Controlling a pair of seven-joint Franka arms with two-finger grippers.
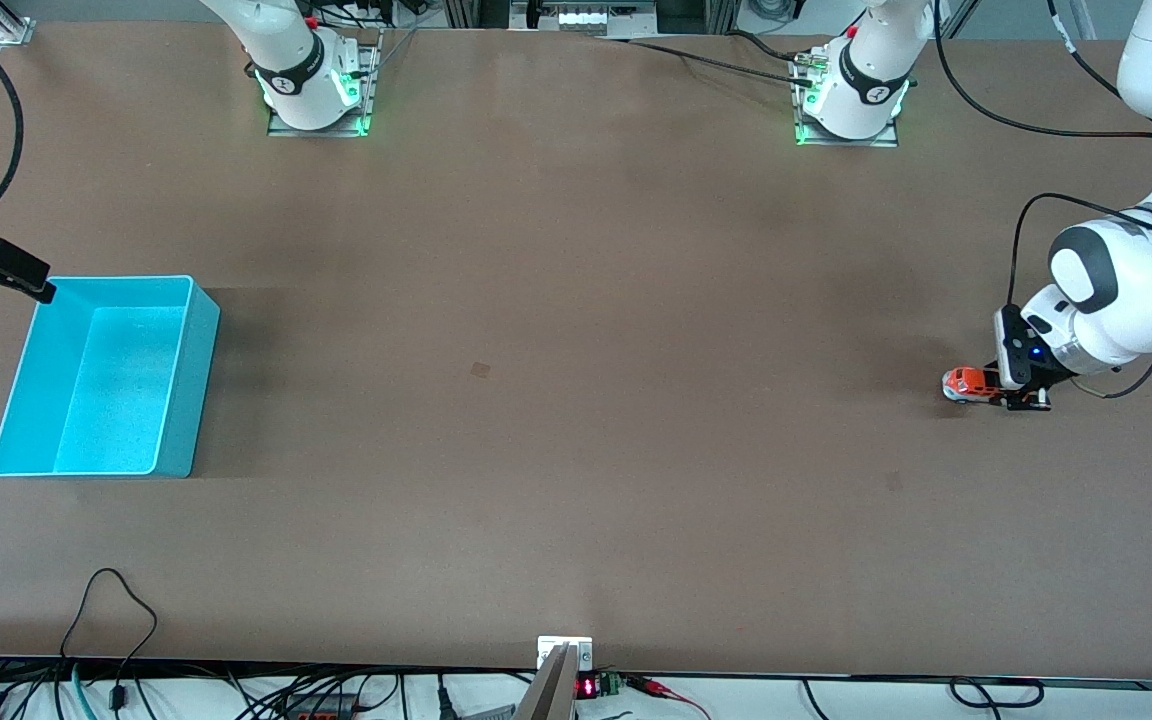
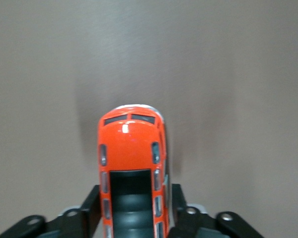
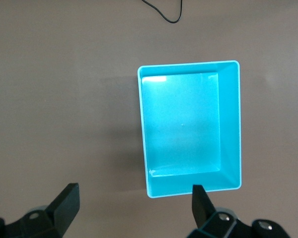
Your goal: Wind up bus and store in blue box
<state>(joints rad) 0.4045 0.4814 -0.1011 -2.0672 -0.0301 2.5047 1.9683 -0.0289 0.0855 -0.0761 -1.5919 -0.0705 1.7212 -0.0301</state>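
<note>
The orange bus [image 1: 966, 384] stands on its wheels on the table at the left arm's end; its orange roof [image 2: 131, 148] and dark roof windows face the left wrist camera. My left gripper [image 1: 1014, 396] is down at the table around the bus's rear, its fingers [image 2: 92, 206] flanking the sides. A thin gap shows on one side, so it is open around the toy. The blue box [image 1: 194, 390] sits at the right arm's end with nothing in it [image 3: 231, 124]. My right gripper [image 1: 21, 275] hovers open over the box's corner nearest the robots' bases.
A black cable [image 3: 164, 15] lies on the table near the box in the right wrist view. Both arm bases [image 1: 316, 95] stand along the table's edge farthest from the front camera. Cables and a small display [image 1: 586, 688] run along the edge nearest that camera.
</note>
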